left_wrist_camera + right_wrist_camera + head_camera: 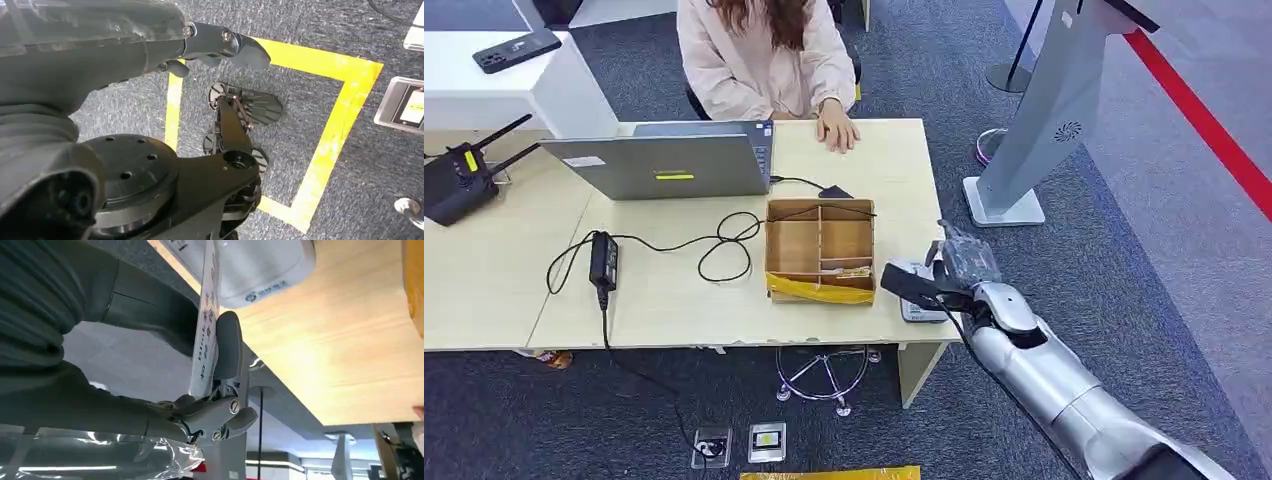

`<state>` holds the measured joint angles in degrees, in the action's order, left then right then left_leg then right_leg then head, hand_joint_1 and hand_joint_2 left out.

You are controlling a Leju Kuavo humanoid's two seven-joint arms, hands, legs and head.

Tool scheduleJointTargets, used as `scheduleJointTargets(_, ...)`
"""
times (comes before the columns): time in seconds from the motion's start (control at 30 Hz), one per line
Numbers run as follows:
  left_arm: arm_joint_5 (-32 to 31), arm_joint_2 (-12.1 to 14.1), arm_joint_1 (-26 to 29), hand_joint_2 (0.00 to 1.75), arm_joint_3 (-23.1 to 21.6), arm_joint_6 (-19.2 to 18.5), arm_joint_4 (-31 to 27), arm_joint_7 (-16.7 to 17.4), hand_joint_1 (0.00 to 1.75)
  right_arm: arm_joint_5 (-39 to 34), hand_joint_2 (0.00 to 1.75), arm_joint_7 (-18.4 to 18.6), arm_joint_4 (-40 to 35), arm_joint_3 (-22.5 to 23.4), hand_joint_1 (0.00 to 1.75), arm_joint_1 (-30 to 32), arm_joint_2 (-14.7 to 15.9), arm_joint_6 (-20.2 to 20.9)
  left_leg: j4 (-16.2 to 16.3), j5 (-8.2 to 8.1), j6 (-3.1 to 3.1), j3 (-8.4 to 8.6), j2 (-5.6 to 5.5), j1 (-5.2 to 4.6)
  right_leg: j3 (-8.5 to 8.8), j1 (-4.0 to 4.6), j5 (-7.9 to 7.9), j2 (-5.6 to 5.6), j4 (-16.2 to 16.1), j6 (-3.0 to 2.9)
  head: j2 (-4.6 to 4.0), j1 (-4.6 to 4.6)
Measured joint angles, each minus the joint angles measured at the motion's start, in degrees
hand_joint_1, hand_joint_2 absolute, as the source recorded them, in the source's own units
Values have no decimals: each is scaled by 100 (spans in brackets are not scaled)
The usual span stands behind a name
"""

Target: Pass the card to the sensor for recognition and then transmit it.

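I am holding the thin white printed card (206, 325) pinched in my right hand (952, 272) over the white rounded sensor (260, 270), at the pale wooden counter (674, 300)'s four o'clock corner; next, I judge, comes handing it over.

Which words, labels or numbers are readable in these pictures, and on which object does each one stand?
No text can be read with certainty.
Card in the right hand: printed characters, seen edge-on, unreadable.
White sensor: blue print, too blurred to read.
Laptop: yellow sticker and white label, too small.
Grey kiosk stand: round logo, no legible words.
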<state>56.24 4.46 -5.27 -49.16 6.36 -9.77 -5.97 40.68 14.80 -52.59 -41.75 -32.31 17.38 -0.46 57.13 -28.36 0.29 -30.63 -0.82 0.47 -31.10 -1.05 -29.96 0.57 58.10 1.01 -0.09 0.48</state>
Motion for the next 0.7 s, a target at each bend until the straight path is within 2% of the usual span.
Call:
scheduleJointTargets(0.27, -55, 35, 0, 0, 0, -7, 0, -48, 0, -422, 175, -77, 192, 20, 175, 92, 0, -20, 0, 0, 0, 2, 3, 0, -1, 0, 0, -3, -1, 0, 0, 0)
scheduleJointTargets(0.47, -66, 85, 0, 0, 0, -15, 0, -33, 0, -859, 175, -109, 402, 92, 175, 92, 24, -219, 1, 0, 0, 6, 8, 0, 1, 0, 1, -11, -1, 1, 0, 0)
scheduleJointTargets(0.7, -63, 98, 1, 0, 0, -20, 0, 79, 0, -966, 175, -109, 525, 125, 175, 93, 46, -219, 1, 0, 0, 7, 10, 0, 1, 0, 5, -14, -1, 2, 0, 0)
